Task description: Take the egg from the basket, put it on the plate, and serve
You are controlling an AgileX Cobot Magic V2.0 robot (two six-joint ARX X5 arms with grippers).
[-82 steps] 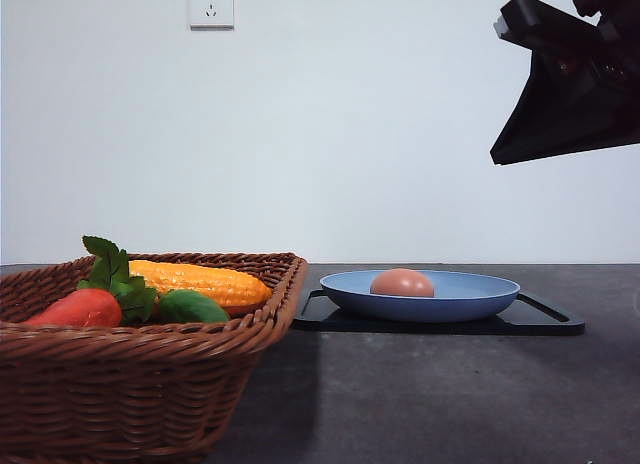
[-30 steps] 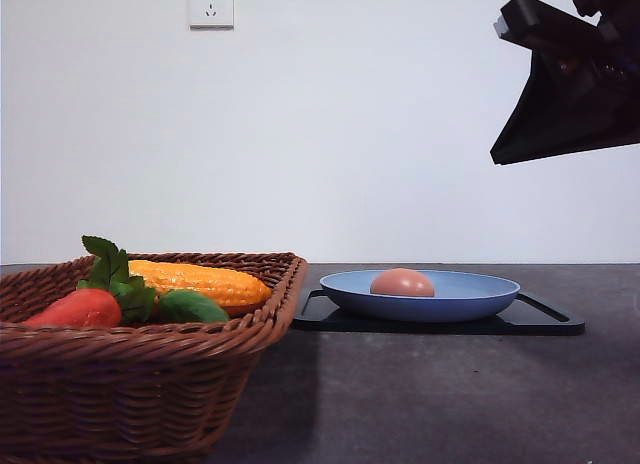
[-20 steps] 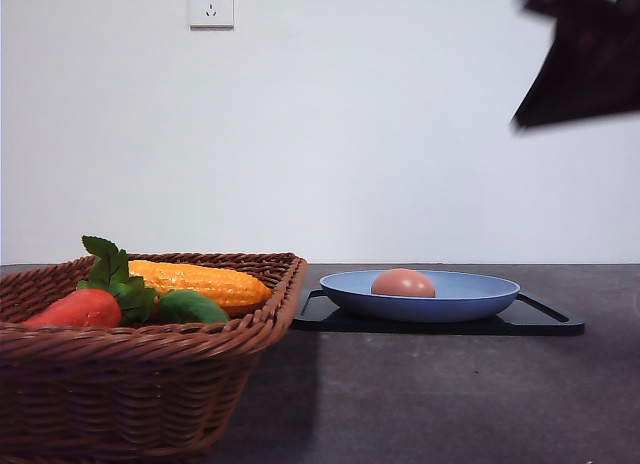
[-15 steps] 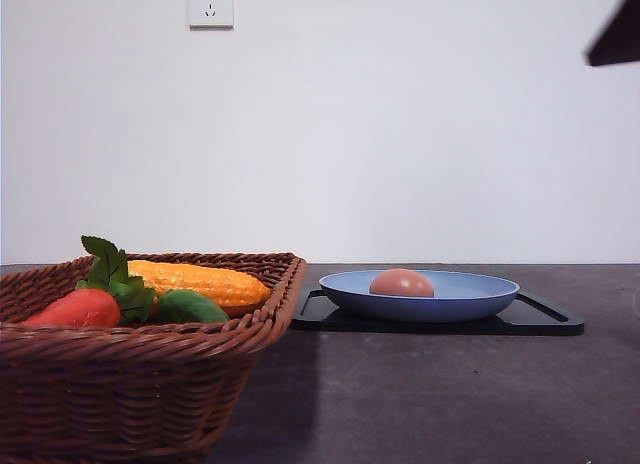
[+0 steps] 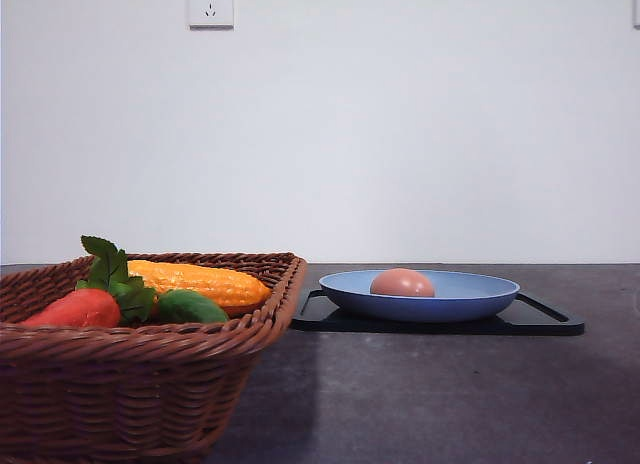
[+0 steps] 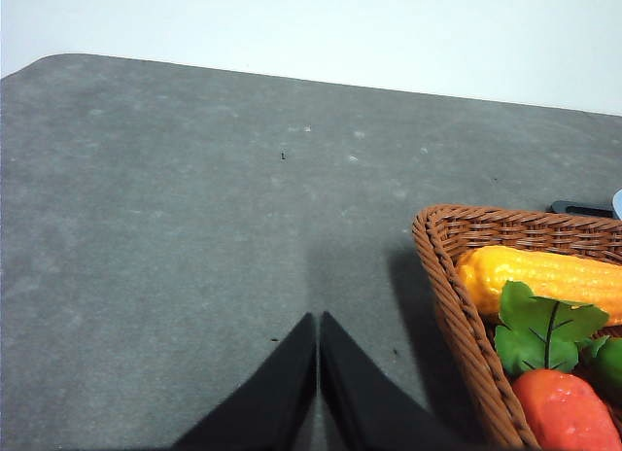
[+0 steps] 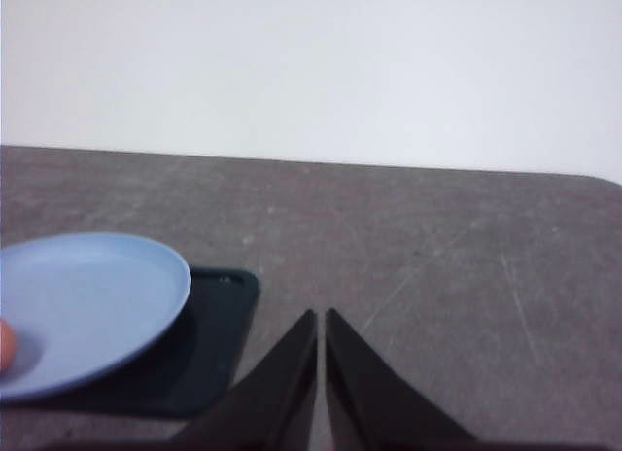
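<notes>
The basket [image 5: 140, 354], stiff wicker, is seen on the grey desk [image 5: 430, 394] against a white wall. Beside it, the rigid plate [image 5: 420, 295] is best gripped at its rim. On it rests the egg [image 5: 402, 282], judged light, smooth, fragile. Both the left pincer [image 6: 318, 320] and right pincer [image 7: 321, 315] are pressed closed, empty.

plain white wall [image 5: 400, 134] behind a dark grey table [image 5: 450, 404]; a white wall socket [image 5: 211, 5] sits at eleven o'clock.
</notes>
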